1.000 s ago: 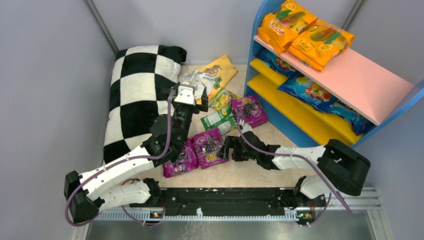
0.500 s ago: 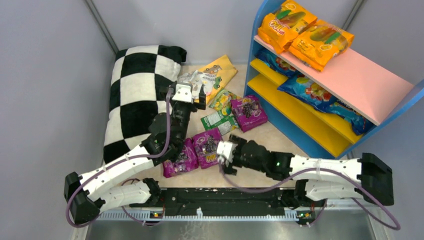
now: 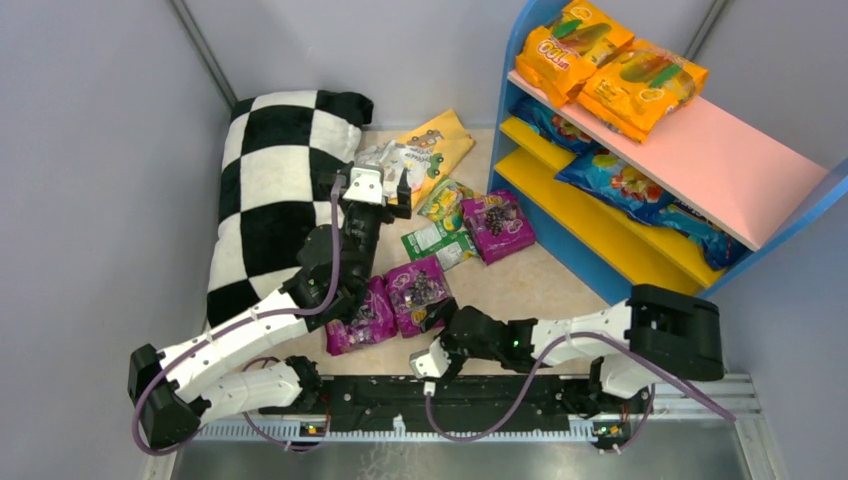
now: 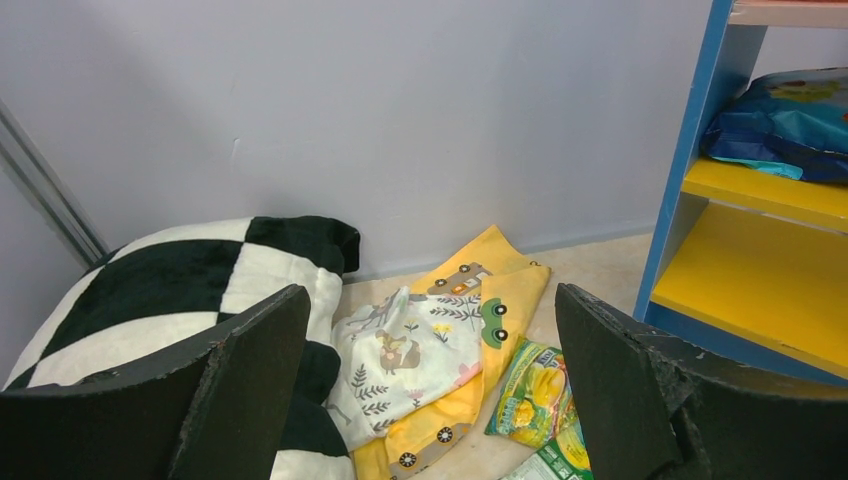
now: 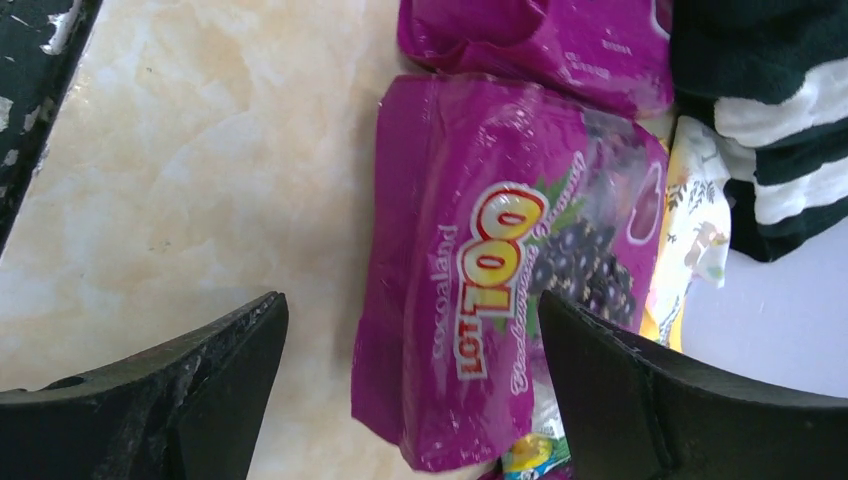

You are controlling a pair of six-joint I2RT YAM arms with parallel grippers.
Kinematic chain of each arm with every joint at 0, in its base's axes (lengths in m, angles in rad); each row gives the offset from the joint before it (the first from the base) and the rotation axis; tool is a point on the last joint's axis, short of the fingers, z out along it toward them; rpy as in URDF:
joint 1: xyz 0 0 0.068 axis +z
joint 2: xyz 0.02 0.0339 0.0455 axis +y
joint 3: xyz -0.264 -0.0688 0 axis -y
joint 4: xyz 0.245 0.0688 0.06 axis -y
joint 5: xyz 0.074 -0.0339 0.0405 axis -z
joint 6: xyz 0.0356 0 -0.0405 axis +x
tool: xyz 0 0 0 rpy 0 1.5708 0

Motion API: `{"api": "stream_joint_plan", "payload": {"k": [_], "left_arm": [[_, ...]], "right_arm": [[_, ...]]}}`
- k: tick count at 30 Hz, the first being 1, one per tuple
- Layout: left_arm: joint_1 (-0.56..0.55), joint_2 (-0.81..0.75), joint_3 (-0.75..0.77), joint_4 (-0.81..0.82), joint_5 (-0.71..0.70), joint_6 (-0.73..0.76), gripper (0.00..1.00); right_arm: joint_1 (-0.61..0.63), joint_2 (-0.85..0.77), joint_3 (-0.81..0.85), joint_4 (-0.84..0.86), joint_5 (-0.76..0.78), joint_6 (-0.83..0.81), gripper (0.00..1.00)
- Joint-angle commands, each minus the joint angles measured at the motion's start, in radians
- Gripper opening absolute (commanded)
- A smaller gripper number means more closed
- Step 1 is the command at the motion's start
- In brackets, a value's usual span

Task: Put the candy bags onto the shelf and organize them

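Top external view: nearest the arm bases, well off the near-left corner of the shelf (image 3: 503,110), the right tool (image 3: 432,318) stands wide open and empty at the near edge of a purple candy bag (image 3: 418,290) that lies flat on the table (image 3: 540,285). Whether it touches the bag I cannot tell. In the right wrist view, the 2 fingers (image 5: 200,390) frame that bag's "LOT 100" print and dark berries.

A 2nd purple bag (image 3: 365,318) lies against it on the side away from the shelf, partly under the left arm. A 3rd purple bag (image 3: 497,225) lies farther on, just beside the shelf's blue base. 2 green bags (image 3: 432,240) sit next to it, on its side away from the shelf.

The left tool (image 3: 385,188) is farther from the shelf than these. It is spread apart with nothing between its fingers, and is held above the edge of the checkered pillow (image 3: 270,190). Beyond it, a patterned cloth (image 3: 425,150) lies between the pillow and the shelf.

On the shelf, 2 orange bags (image 3: 570,45) overlap at the far end of the pink top board (image 3: 710,160). The blue bags (image 3: 615,185) lie on the upper yellow board (image 3: 600,225) beneath.
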State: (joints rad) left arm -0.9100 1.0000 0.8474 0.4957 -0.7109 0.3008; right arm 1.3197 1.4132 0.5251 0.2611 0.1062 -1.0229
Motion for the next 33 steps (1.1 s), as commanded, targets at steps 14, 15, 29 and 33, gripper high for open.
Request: {"api": "stream_joint_plan", "payload": {"k": [14, 15, 29, 33], "left_arm": [[0.012, -0.004, 0.040, 0.020, 0.021, -0.034, 0.99], [0.013, -0.003, 0.041, 0.020, 0.021, -0.034, 0.99], [0.016, -0.003, 0.045, 0.006, 0.028, -0.047, 0.99], [0.016, -0.004, 0.048, 0.001, 0.030, -0.052, 0.99]], "right_arm": [[0.082, 0.289, -0.001, 0.615, 0.330, -0.116, 0.49], [0.086, 0.284, -0.005, 0.623, 0.336, -0.111, 0.45], [0.094, 0.062, 0.037, 0.449, 0.454, 0.091, 0.13], [0.079, -0.063, 0.032, 0.381, 0.464, 0.160, 0.00]]}}
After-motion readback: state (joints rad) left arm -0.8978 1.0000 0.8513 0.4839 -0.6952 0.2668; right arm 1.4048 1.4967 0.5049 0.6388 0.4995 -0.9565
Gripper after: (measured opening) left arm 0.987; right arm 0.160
